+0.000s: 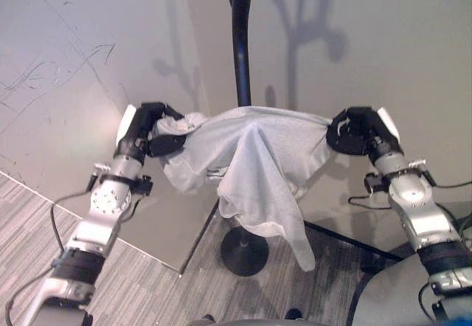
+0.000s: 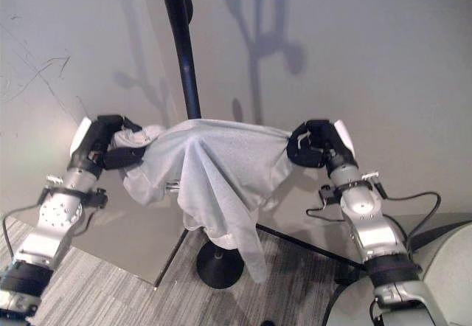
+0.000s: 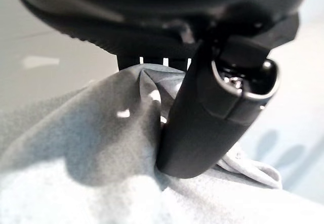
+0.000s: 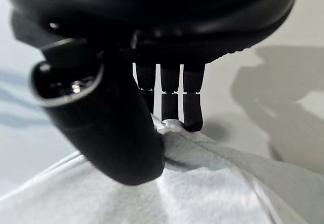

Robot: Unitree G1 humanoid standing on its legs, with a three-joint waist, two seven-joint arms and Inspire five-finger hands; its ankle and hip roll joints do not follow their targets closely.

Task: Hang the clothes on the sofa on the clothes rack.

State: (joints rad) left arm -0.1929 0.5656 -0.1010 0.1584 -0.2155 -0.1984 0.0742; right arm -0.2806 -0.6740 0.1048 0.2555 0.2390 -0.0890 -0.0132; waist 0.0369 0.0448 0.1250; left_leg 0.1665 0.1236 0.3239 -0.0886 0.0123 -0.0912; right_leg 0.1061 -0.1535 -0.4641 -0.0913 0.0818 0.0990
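A pale grey garment is stretched between my two hands and drapes over an arm of the black clothes rack, its tail hanging down toward the rack's round base. My left hand is shut on the garment's left edge, thumb pressed into the cloth. My right hand is shut on the right edge, thumb and fingers pinching the fabric. The rack's pole rises behind the garment's middle.
Light grey wall panels stand close behind the rack. Grey striped carpet covers the floor. A pale rounded sofa edge shows at the lower right.
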